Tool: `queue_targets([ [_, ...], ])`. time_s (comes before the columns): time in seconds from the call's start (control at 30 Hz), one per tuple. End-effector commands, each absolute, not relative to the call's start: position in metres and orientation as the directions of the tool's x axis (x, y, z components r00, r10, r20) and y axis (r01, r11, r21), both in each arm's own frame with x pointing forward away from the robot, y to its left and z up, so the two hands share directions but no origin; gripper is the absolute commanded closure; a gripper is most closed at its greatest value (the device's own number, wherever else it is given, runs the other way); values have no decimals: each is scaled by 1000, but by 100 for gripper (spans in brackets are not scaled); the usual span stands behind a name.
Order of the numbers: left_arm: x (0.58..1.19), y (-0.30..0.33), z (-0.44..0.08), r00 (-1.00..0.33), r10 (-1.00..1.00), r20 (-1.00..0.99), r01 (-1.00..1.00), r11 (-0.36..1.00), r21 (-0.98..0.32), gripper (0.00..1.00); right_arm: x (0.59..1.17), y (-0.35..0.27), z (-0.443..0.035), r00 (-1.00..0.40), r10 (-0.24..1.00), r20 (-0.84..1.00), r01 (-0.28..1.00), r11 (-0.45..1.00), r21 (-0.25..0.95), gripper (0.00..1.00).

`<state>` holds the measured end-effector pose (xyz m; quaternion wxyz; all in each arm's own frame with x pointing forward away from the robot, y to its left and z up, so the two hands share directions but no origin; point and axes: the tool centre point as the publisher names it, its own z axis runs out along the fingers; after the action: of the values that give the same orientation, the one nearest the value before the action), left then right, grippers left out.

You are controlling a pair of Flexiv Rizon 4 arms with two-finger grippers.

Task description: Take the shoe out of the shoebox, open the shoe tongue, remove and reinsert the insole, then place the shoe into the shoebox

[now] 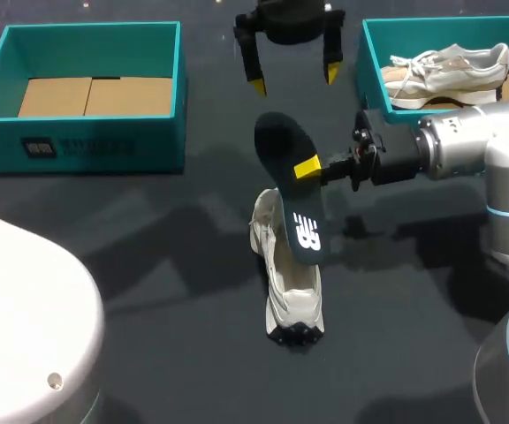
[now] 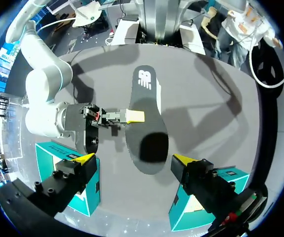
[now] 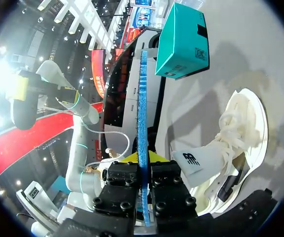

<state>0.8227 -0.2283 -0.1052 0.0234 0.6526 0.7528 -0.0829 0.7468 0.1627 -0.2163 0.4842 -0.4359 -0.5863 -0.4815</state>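
Observation:
A dark insole [image 1: 292, 190] with a white logo hangs tilted in the air, and my right gripper [image 1: 312, 168] is shut on its edge from the right. Just below it a white shoe [image 1: 290, 287] lies on the dark table, heel toward me. My left gripper [image 1: 294, 78] hangs open above the table, beyond the insole and touching nothing. In the left wrist view the insole [image 2: 144, 118] lies ahead of my open left gripper [image 2: 133, 159]. From the right wrist, the insole [image 3: 142, 98] shows edge-on between the shut fingers of my right gripper [image 3: 143, 165], with the shoe [image 3: 238, 143] beside it.
A teal shoebox [image 1: 374, 66] at the back right holds a second pale shoe [image 1: 453, 66]. Another teal shoebox [image 1: 87, 132] at the back left has cardboard in its bottom. My right arm [image 1: 467, 146] stretches across in front of the right box.

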Motion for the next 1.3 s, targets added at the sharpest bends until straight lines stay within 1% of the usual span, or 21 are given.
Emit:
queue_targets([
  [0.03,822,-204,-114,-168,899,-404,984,131,-117,0,746,163,-216,-151,47,987,978,155,142,100],
  [0.17,817,-196,-120,-253,813,-525,966,180,-186,0,746,163,-216,-151,47,987,978,155,142,100],
  [0.67,817,-196,-120,-253,813,-525,966,180,-186,0,746,163,-216,-151,47,987,978,155,142,100],
  [0.87,815,-181,-131,-279,730,-623,959,187,-210,0,746,163,-216,-151,47,987,978,155,142,100],
  [1.0,808,-169,-134,-251,675,-693,968,165,-190,0,746,163,-216,-151,47,987,978,155,142,100],
  [1.3,805,-166,-135,-246,669,-702,969,154,-193,0,746,163,-216,-151,47,987,978,155,142,100],
])
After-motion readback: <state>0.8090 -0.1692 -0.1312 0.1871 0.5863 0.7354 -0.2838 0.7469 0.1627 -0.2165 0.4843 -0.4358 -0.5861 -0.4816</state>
